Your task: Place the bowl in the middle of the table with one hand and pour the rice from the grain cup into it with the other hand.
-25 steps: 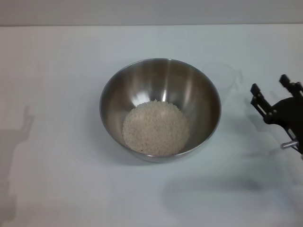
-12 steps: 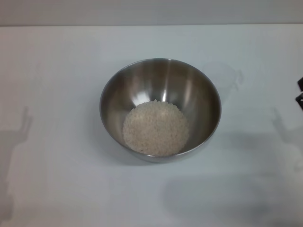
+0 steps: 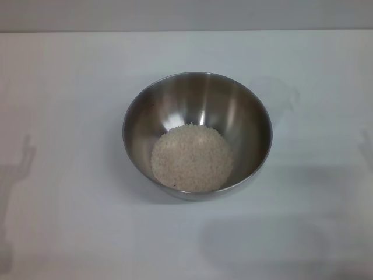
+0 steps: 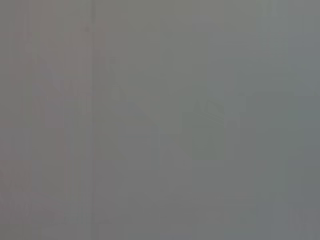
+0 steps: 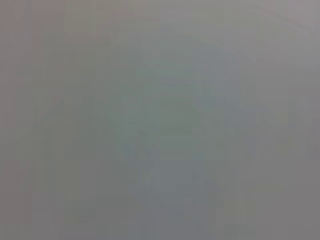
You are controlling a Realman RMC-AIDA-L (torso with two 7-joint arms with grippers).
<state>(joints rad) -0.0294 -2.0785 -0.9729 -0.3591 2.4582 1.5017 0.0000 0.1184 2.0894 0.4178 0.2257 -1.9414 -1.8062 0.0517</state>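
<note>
The steel bowl (image 3: 197,111) stands in the middle of the white table (image 3: 70,87) in the head view. A round heap of off-white rice (image 3: 192,157) lies in its bottom. The translucent grain cup (image 3: 281,96) shows only faintly, standing on the table just beyond the bowl's right rim; I cannot tell whether anything is in it. Neither gripper shows in the head view. Both wrist views show only a plain grey field, with no fingers and no objects.
Arm shadows fall on the table at the left edge (image 3: 16,175) and, faintly, at the right edge (image 3: 366,140). The table's far edge (image 3: 186,31) runs along the top of the head view.
My right gripper, open at the table's right edge a second ago, has moved out of the head view to the right. The bowl, rice and cup have not moved.
</note>
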